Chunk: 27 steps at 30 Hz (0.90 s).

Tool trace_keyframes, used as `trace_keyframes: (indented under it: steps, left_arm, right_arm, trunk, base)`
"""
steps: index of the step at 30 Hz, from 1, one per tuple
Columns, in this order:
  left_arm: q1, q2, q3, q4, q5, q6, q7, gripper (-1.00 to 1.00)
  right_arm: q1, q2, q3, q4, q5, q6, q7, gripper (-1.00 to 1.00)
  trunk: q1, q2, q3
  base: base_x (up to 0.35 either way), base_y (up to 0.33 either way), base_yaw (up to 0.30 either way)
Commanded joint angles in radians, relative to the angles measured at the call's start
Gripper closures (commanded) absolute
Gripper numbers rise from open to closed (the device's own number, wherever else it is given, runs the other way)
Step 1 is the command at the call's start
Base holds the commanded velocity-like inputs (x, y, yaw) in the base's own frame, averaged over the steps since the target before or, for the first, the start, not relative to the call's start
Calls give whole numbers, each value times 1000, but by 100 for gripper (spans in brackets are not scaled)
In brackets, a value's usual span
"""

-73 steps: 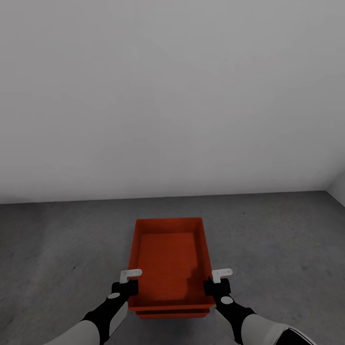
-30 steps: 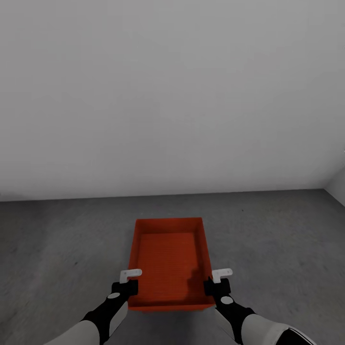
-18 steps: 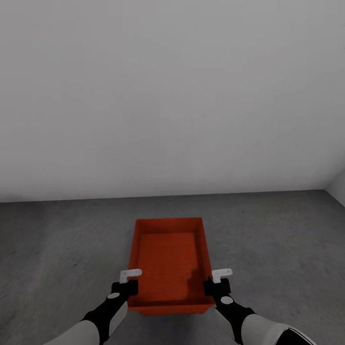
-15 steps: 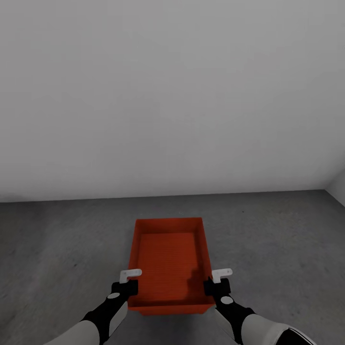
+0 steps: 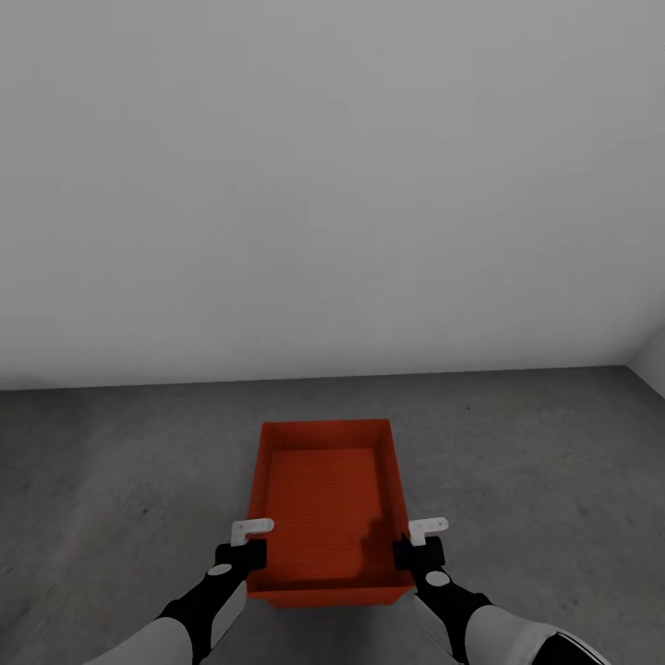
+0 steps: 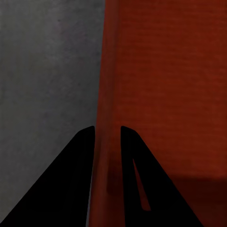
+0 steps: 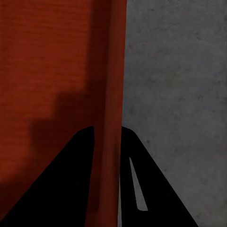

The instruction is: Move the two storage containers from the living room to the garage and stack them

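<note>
An orange-red storage container (image 5: 323,503) sits level and low over the dark grey garage floor (image 5: 111,480), long side pointing away from me. My left gripper (image 5: 253,556) is shut on its left wall near the front corner. In the left wrist view the black fingers (image 6: 82,156) straddle that wall (image 6: 108,94). My right gripper (image 5: 404,554) is shut on the right wall, which runs between its fingers (image 7: 135,161) in the right wrist view, beside the container's ribbed base (image 7: 47,71). A darker orange band (image 5: 328,598) lies under the near rim; I cannot tell whether it belongs to another container.
A plain pale grey wall (image 5: 332,185) stands a short way beyond the container. A wall corner (image 5: 646,360) shows at the far right. Bare rough floor (image 7: 175,94) stretches to both sides.
A second orange rim that stuck out under the held container's near end 2.4 s ago has gone from sight. Over the last half second nothing has visibly moved.
</note>
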Motion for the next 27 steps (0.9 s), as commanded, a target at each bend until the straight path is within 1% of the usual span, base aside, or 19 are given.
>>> trace_keyframes:
  steps: [1,2,13,27]
  left_arm:
    - [0,0,-10,-1,-6,-54,29,100]
    - [0,-1,-10,-1,-6,-54,29,100]
    - [0,0,-9,-1,-6,-54,29,100]
    - [0,0,-9,-2,-7,-54,29,100]
  right_arm:
    - [-1,1,-69,-1,-2,4,0,100]
    - [-1,1,-69,-1,-2,4,0,100]
    - [-1,2,-69,-1,-2,4,0,100]
    - [-1,2,-69,-1,-2,4,0,100]
  trunk:
    - [0,0,-1]
    - [0,0,-1]
    - [42,-77,-35]
    - [42,-77,-35]
  base:
    - [0,0,0]
    - [0,0,0]
    - [0,0,0]
    - [0,0,0]
